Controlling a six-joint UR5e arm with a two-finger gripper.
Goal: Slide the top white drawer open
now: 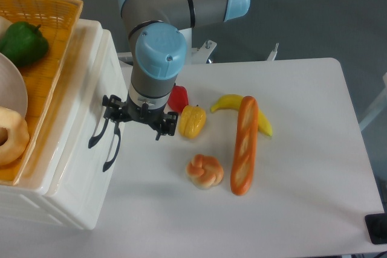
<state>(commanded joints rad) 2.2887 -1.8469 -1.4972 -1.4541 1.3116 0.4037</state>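
Observation:
The top white drawer (81, 92) is the upper front of the glossy cream cabinet at the left, and it sits flush and shut. Its curved black handle (95, 132) runs down the front, with the lower drawer's matching handle (110, 152) just right of it. My gripper (135, 118) hangs under the arm's blue wrist, directly beside the cabinet front, with its fingers spread open. The left finger (109, 106) overlaps the upper end of the top handle; I cannot tell if it touches. Nothing is held.
An orange woven basket (57, 40) on the cabinet holds a green pepper (23, 41), a plate and a doughnut. On the table lie a red pepper (179, 97), a yellow pepper (192, 121), a banana (228, 102), a baguette (245, 143) and a knotted pastry (205, 171).

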